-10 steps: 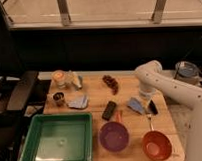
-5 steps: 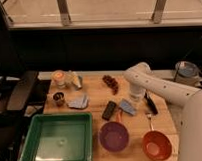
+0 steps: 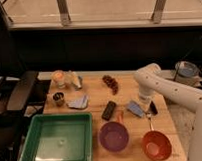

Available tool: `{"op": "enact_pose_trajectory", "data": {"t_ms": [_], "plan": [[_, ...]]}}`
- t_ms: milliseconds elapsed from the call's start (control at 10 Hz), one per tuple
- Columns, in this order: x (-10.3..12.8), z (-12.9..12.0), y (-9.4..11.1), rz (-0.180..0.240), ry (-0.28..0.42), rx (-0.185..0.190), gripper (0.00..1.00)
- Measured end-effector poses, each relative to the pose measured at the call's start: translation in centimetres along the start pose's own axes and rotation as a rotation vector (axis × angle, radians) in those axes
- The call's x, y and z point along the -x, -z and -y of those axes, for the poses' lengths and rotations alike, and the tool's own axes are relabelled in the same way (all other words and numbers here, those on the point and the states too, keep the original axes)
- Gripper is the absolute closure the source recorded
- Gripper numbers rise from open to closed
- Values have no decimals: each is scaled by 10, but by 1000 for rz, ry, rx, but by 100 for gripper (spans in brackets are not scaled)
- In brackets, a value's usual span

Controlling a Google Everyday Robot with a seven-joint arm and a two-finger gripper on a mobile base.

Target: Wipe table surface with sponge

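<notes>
you have the sponge lying flat on the table surface, right of centre, with the black bar just to its left and the purple bowl nearer you, below and left of it. the gripper sits directly at the sponge's far-right edge, at the end of the white arm that reaches in from the right side. its fingers are drawn together, and it appears to press down on or pinch the sponge's upper right corner; you cannot tell from this view whether the sponge is truly clamped or only touched.

just right of the sponge a dark spoon-like utensil lies on the planks, and the orange bowl stands nearer, at the right front. the green tray takes the near left corner. the grey-blue cloth lies well to the left of the sponge, near a small dark cup. a dark reddish cluster sits farther back near the middle of the table.
</notes>
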Motion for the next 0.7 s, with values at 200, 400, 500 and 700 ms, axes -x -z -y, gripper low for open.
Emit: {"op": "enact_pose_trajectory", "data": {"t_ms": [200,400,500,700], "plan": [[14,18,3,-6,-14,-29,100],[38,17,6,-2,6,-46,100],[51,7,6,0,28,-55,100],[64,-17,2,0,74,-59,100]]}}
